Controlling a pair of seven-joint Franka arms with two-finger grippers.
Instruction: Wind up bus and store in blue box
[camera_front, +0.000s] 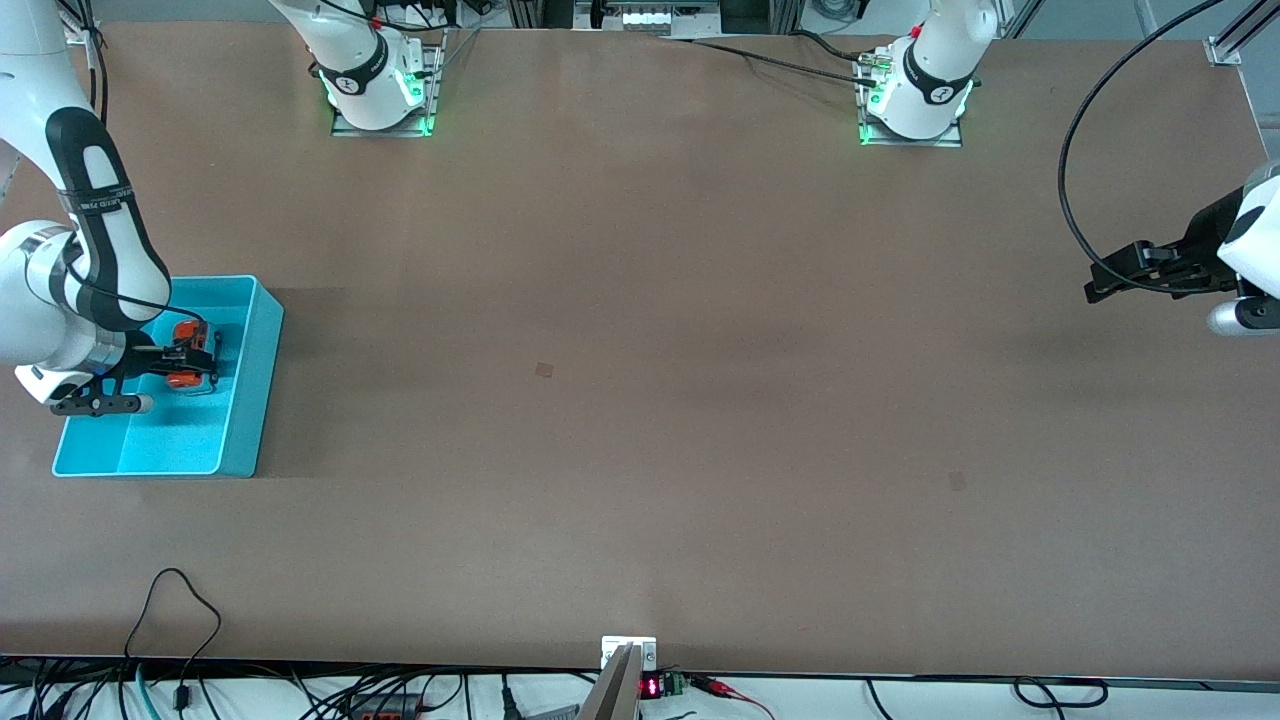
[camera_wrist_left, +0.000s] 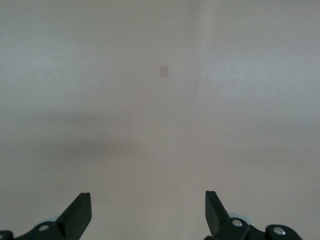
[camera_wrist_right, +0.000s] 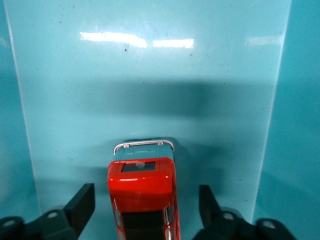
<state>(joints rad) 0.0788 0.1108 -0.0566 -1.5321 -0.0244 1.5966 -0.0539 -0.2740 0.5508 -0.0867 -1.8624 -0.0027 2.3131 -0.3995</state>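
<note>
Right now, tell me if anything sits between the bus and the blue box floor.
Nothing visible does. The bus already sits low inside the blue box, between the open fingers of the right gripper. The left gripper waits open over bare table.

right claw (camera_wrist_right: 146, 205) spread, left claw (camera_wrist_left: 148, 212) spread, waiting

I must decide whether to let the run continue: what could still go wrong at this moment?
1. The right hand is open around the small orange toy bus, inside the turquoise-blue plastic box. Lifting out, a finger might catch the bus and drag it.
2. If its spring is wound, the bus may roll into a box wall.
3. The fingers are low between the walls, so a sideways retreat could push the box.

The left hand waits open over bare table.
</note>
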